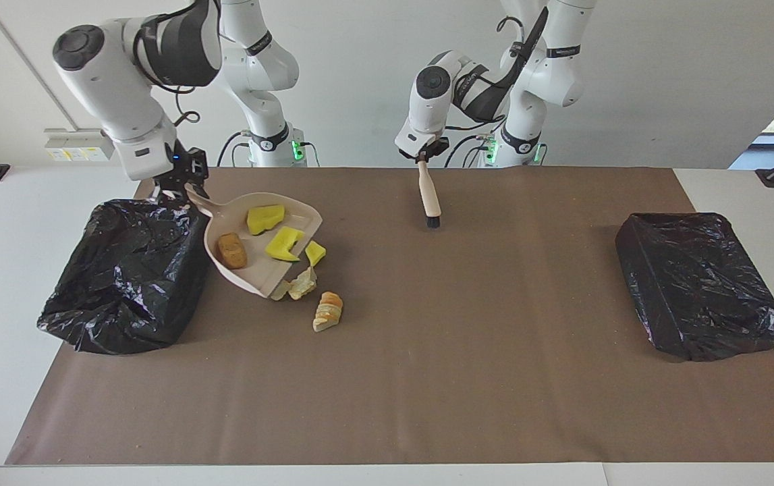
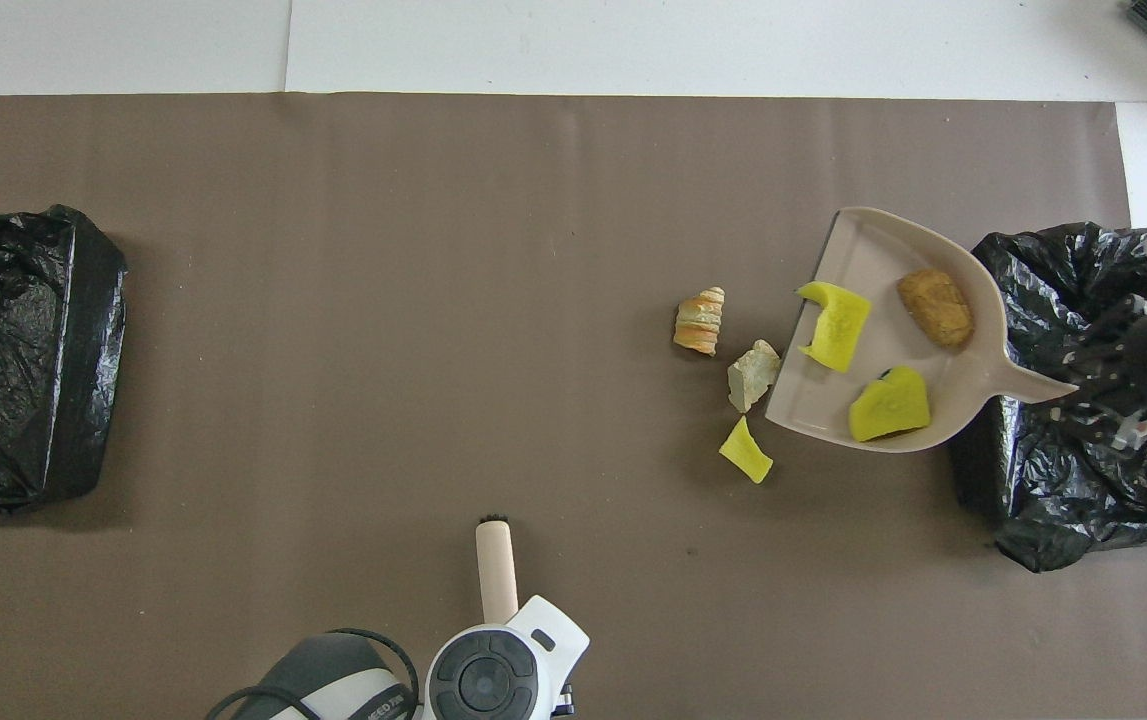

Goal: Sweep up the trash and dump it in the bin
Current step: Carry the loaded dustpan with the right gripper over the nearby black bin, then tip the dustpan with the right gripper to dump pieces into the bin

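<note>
My right gripper [image 1: 181,185] [image 2: 1098,385] is shut on the handle of the pale pink dustpan [image 1: 258,268] [image 2: 873,260], over the edge of a black-bagged bin [image 1: 123,270] [image 2: 1053,300]. The pan is held above the mat. In it lie two yellow chunks [image 1: 265,218] [image 2: 890,405] and a brown lump [image 1: 232,250] [image 2: 935,307]. On the mat below its mouth lie a small yellow piece [image 1: 315,252] [image 2: 746,452], a pale chunk [image 1: 302,283] [image 2: 753,373] and a bread piece [image 1: 328,311] [image 2: 700,320]. My left gripper [image 1: 422,156] [image 2: 508,625] is shut on the beige brush [image 1: 429,196] [image 2: 496,560], bristles down.
A second black-bagged bin [image 1: 700,283] [image 2: 13,350] stands at the left arm's end of the table. A brown mat [image 1: 467,351] [image 2: 433,300] covers the table between the two bins.
</note>
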Tool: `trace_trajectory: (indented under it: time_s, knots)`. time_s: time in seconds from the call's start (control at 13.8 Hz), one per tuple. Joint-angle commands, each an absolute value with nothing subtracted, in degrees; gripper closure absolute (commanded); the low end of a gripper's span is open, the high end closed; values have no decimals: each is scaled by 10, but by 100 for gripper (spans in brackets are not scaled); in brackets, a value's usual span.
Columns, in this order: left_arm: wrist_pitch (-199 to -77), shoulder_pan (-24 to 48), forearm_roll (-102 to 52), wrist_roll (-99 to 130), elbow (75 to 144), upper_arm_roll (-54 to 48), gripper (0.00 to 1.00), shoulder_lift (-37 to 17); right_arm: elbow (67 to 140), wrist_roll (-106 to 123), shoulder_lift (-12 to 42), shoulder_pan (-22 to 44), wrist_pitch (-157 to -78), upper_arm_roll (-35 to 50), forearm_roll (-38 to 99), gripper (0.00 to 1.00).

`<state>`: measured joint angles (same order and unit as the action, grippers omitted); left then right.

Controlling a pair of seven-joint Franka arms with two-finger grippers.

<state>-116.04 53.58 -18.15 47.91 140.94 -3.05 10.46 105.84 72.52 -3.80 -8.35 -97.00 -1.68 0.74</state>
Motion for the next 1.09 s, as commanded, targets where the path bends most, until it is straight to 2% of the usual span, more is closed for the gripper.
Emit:
trace_trajectory:
  time_s: [0.0,0.22,0.36,0.43,0.51,0.58,0.72,0.8,0.87,1.01]
  knots:
    - [-1178,547,-203,476,1411,-23,100,93,1024,779,-20,-153,-961,-10,-54,100]
    - [-1179,553,-206,474,1412,-23,100,92,953,927,45,-243,-974,-10,-116,100]
    - [-1177,553,-206,471,1412,-23,100,91,929,988,69,-260,-1017,-10,-162,100]
    - [-1178,554,-206,472,1413,-23,76,91,931,1002,70,-262,-1050,-10,-177,100]
    - [-1178,560,-206,471,1417,-22,68,92,935,1007,70,-261,-1064,-10,-191,100]
    - [-1177,564,-207,470,1418,-22,65,92,937,1023,71,-255,-1069,-9,-223,100]
    - [-1176,563,-207,445,1417,-21,42,91,952,1048,69,-252,-1077,-2,-279,100]
    - [-1177,560,-206,429,1413,-20,16,89,957,1064,70,-250,-1087,1,-305,100]
    - [-1176,557,-200,418,1405,-18,0,79,965,1081,70,-230,-1099,1,-342,100]
    - [-1175,522,-186,390,1384,-17,0,78,967,1119,70,-207,-1103,1,-396,100]
